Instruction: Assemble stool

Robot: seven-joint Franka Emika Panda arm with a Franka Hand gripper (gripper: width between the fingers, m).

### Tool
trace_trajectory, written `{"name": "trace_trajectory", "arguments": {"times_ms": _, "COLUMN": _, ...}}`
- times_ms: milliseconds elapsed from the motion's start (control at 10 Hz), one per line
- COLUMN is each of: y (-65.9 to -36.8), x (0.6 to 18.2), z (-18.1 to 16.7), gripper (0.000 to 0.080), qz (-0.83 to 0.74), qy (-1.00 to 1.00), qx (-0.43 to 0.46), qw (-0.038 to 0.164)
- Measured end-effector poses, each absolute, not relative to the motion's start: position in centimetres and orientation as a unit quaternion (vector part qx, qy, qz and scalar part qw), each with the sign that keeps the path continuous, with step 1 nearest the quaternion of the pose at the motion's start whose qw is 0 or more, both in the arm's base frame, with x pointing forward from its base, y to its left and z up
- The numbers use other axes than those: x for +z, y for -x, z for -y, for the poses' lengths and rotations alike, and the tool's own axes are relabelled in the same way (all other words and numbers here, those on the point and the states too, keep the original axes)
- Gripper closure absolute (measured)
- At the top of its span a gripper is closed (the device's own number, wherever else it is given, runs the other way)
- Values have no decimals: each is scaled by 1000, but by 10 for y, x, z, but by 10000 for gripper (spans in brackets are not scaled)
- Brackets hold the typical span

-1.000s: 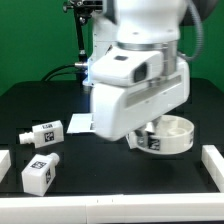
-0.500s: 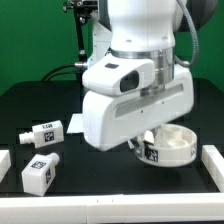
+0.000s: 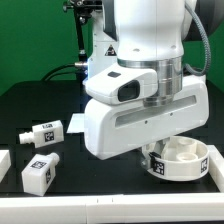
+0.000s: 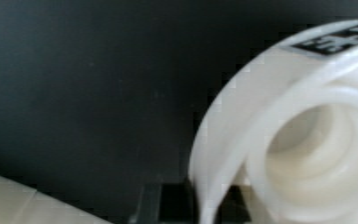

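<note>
Exterior view: the round white seat ring is held above the black table, under the big robot arm. It has a square black-and-white tag on its side. One leg and another leg lie well apart from the ring, toward the exterior view's left. The writing on their tags is too small to read.

Wrist view: the ring is very near and blurry. The pincer is closed tight at its rim. It holds it.

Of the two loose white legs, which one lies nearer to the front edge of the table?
The front leg, lowest in the exterior view. The rear leg lies farther back on the table, behind it.
</note>
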State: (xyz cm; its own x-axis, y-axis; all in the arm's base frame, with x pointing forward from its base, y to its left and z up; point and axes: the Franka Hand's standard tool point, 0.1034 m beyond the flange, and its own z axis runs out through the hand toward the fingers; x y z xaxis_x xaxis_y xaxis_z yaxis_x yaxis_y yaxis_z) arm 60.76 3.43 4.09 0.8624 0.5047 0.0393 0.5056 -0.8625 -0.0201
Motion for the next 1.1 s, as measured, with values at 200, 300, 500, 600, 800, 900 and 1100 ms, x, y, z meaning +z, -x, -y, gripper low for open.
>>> {"name": "trace_trajectory", "arguments": {"times_ms": 200, "y": -607, "x": 40, "z": -34, "gripper": 774, "qz": 261, "qy": 965, "qx": -16, "qw": 15}}
{"name": "trace_trajectory", "arguments": {"times_ms": 300, "y": -613, "x": 34, "z": -36, "gripper": 774, "qz": 234, "qy": 972, "qx": -16, "qw": 16}}
{"name": "trace_trajectory", "arguments": {"times_ms": 500, "y": -627, "x": 21, "z": -43, "gripper": 773, "qz": 184, "qy": 982, "qx": -28, "qw": 13}}
{"name": "trace_trajectory", "arguments": {"times_ms": 600, "y": -625, "x": 18, "z": -43, "gripper": 773, "qz": 167, "qy": 986, "qx": -25, "qw": 8}}
{"name": "trace_trajectory", "arguments": {"times_ms": 800, "y": -625, "x": 16, "z": -42, "gripper": 773, "qz": 172, "qy": 985, "qx": -23, "qw": -3}}
{"name": "trace_trajectory", "arguments": {"times_ms": 900, "y": -625, "x": 16, "z": -42, "gripper": 773, "qz": 172, "qy": 985, "qx": -23, "qw": -3}}
{"name": "trace_trajectory", "arguments": {"times_ms": 1100, "y": -625, "x": 16, "z": -42, "gripper": 773, "qz": 172, "qy": 985, "qx": -23, "qw": -3}}
